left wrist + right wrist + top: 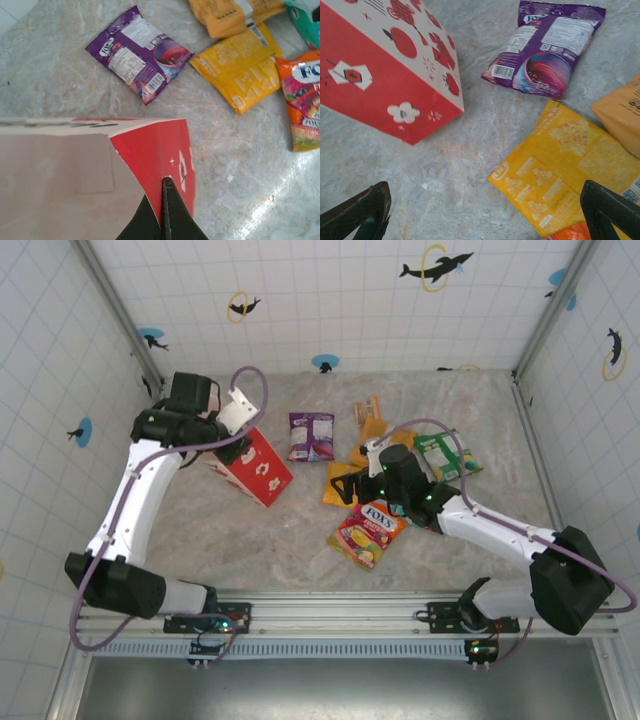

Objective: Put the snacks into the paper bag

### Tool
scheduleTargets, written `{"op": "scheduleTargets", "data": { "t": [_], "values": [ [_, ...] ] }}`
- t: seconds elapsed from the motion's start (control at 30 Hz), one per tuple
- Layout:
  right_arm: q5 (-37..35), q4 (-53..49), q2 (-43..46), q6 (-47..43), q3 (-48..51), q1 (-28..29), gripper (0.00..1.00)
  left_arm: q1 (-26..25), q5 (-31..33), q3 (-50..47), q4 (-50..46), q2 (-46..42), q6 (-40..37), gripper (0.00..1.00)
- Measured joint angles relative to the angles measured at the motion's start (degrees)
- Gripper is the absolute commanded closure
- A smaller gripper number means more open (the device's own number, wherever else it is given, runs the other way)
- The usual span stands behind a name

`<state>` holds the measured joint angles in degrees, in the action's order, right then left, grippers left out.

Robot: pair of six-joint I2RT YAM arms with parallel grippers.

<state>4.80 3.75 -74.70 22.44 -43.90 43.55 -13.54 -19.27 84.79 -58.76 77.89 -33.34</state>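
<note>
Spanning the tiled enclosure, the grey marbled bench [250,540] carries everything in my reach. Clock directions are read from the bench's middle in the overhead view.

The paper bag [255,468] is the biggest item. It sits tilted at 9 o'clock, its red band with white figures turned toward the packets. My left pincer [232,450] is clamped shut on the bag. In the left wrist view the two black fingers [172,215] are pressed together over the edge of a red panel [150,150], with the pale inside of the bag beside them.

My right pincer [348,487] hangs near the bench's middle with its jaws spread wide and nothing between them. In the right wrist view its fingers [360,210] stand at either side above the yellow packet [560,170], and the bag [380,75] lies toward 10 o'clock of them.

All the snacks lie flat on the bench, outside the bag:

- The red-yellow FOX'S packet [370,530] is at 5 o'clock.
- The yellow packet [338,480] is at the centre, partly under my right pincer.
- An orange packet [370,448] lies just past the yellow one, toward 1 o'clock.
- The purple packet [311,435] is at 11 o'clock, between the bag and the orange packet and apart from both.
- The green packet [445,455] is at 3 o'clock.
- The smallest, a thin orange bar [368,410], lies at 12 o'clock toward the back wall.
</note>
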Motion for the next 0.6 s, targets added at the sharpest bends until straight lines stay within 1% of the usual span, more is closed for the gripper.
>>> {"op": "scheduleTargets", "data": {
  "t": [0.17, 0.27, 0.3, 0.33, 0.37, 0.4, 0.47, 0.6],
  "values": [
    [-0.2, 1.0, -1.3, 0.6, 0.0, 2.2, 0.00, -2.3, 2.9, -3.9, -0.4, -3.0, -1.4, 0.97],
    [-0.5, 1.3, -1.6, 0.9, 0.0, 3.0, 0.00, -3.4, 4.0, -4.8, -0.9, -3.5, -1.4, 0.92],
    [-0.5, 1.4, -1.6, 0.9, 0.0, 3.2, 0.00, -3.5, 4.2, -5.0, -0.9, -3.6, -1.4, 0.88],
    [-0.7, 1.4, -1.6, 0.9, 0.0, 3.4, 0.01, -3.5, 4.4, -5.0, -0.9, -3.8, -1.3, 0.78],
    [-0.7, 1.6, -1.6, 1.0, 0.0, 3.5, 0.00, -3.5, 4.6, -5.1, -0.8, -4.0, -0.9, 0.66],
    [-0.9, 1.7, -1.6, 1.1, 0.0, 3.6, 0.00, -3.5, 4.7, -5.1, -0.7, -4.2, -0.6, 0.58],
    [-1.3, 1.7, -1.6, 1.2, 0.0, 3.8, 0.00, -3.5, 5.0, -5.2, -0.4, -4.9, 0.9, 0.46],
    [-2.0, 1.7, -1.6, 1.5, 0.0, 4.2, 0.00, -3.5, 5.0, -5.3, 0.8, -6.1, 6.0, 0.37]
  ]
}}
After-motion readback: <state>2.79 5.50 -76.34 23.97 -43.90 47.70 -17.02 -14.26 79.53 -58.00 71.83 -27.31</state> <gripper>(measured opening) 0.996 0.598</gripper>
